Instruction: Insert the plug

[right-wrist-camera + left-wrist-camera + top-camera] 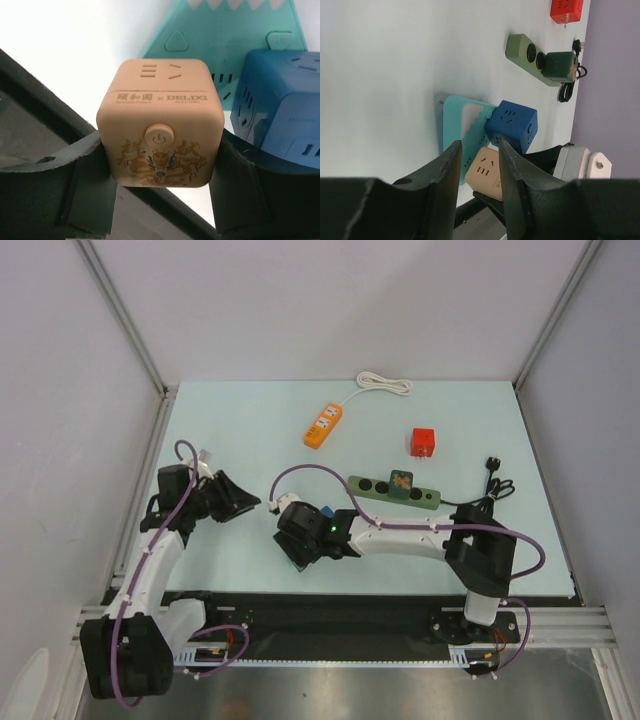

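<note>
My right gripper (160,150) is shut on a beige cube plug (160,140) with a power button and a dragon print. It holds the cube just above a teal power strip (225,35). A blue cube (280,105) sits plugged into that strip right beside the beige one. In the left wrist view the beige cube (485,172), teal strip (462,132) and blue cube (512,125) show past my left gripper (479,145), which is open, empty and short of them. In the top view the left gripper (250,504) faces the right gripper (298,540).
A green power strip (395,490) carrying a dark green cube lies behind the right arm, its black cable (495,480) coiled at the right. A red cube (423,441) and an orange power strip (323,425) with a white cable (385,383) lie farther back.
</note>
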You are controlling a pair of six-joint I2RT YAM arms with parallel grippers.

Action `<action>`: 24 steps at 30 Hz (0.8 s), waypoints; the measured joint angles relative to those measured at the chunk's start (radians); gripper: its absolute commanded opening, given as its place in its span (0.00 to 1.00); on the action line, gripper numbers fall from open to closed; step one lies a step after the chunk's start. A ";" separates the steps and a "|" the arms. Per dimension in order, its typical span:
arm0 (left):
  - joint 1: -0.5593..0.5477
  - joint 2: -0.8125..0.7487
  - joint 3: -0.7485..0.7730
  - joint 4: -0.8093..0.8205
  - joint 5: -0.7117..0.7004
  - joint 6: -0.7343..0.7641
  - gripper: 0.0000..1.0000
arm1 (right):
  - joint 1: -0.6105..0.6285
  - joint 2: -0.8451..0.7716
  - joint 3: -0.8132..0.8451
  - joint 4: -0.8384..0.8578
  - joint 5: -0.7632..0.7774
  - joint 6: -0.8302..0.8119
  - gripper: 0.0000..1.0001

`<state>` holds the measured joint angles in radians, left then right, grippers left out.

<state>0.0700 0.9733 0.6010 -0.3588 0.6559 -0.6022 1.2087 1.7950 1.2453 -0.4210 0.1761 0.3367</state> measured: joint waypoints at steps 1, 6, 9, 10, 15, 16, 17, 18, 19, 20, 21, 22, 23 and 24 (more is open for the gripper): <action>0.000 -0.002 -0.004 0.000 0.000 0.000 0.41 | 0.000 0.006 0.010 -0.010 0.002 0.000 0.00; 0.000 -0.002 -0.014 0.005 -0.002 -0.003 0.40 | -0.003 0.024 0.038 -0.036 0.000 0.001 0.00; 0.000 -0.005 -0.016 0.008 -0.006 -0.008 0.40 | -0.004 0.045 0.074 -0.072 0.002 0.002 0.00; 0.000 -0.008 -0.019 0.008 -0.008 -0.010 0.40 | -0.004 0.051 0.085 -0.082 0.003 0.002 0.00; 0.000 -0.035 -0.039 0.011 -0.029 -0.018 0.40 | -0.004 0.062 0.098 -0.090 0.008 0.003 0.00; 0.000 -0.037 -0.042 0.013 -0.031 -0.018 0.40 | -0.004 0.063 0.098 -0.090 0.008 0.003 0.00; 0.000 -0.038 -0.044 0.014 -0.033 -0.018 0.40 | -0.004 0.064 0.098 -0.089 0.009 0.004 0.00; 0.000 -0.038 -0.047 0.014 -0.035 -0.019 0.40 | -0.003 0.066 0.098 -0.087 0.010 0.004 0.00; 0.000 -0.038 -0.050 0.013 -0.036 -0.018 0.40 | -0.002 0.068 0.099 -0.084 0.014 0.005 0.00; 0.000 -0.038 -0.050 0.013 -0.037 -0.018 0.40 | -0.001 0.070 0.100 -0.082 0.017 0.005 0.00; 0.000 -0.038 -0.051 0.013 -0.039 -0.019 0.40 | 0.000 0.072 0.101 -0.081 0.022 0.006 0.00; 0.000 -0.038 -0.051 0.013 -0.041 -0.019 0.40 | 0.002 0.077 0.104 -0.080 0.025 0.007 0.00; 0.000 -0.038 -0.051 0.013 -0.043 -0.019 0.40 | 0.002 0.081 0.105 -0.079 0.028 0.009 0.00; 0.000 -0.038 -0.051 0.013 -0.045 -0.019 0.40 | 0.002 0.092 0.105 -0.074 0.029 0.011 0.00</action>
<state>0.0700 0.9352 0.5503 -0.3454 0.6113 -0.6209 1.2110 1.8866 1.3502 -0.4946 0.2050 0.3473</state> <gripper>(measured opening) 0.403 0.644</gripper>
